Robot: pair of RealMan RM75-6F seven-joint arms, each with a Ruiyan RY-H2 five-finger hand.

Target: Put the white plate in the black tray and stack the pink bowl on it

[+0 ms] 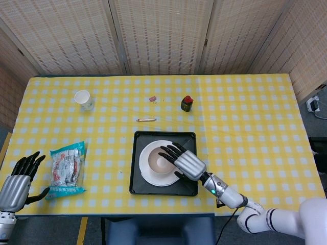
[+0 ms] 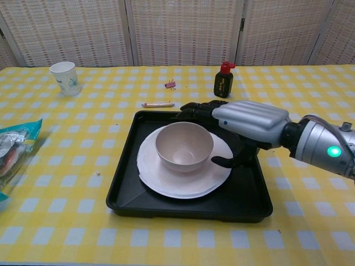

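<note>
Bowl (image 2: 184, 146) sits upright on the plate (image 2: 166, 178), plate lies in the tray (image 2: 188, 206), and we judge the stacking done. Our right hand (image 2: 244, 123) hovers at the bowl's three o'clock, fingers spread and apart from the rim, holding nothing. Our left hand (image 1: 18, 182) waits at the table's near-left corner, open, beside the snack bag (image 1: 66, 170). Risk now, we reckon: a fingertip clips the rim on withdrawal and tips or slides the bowl.
</note>
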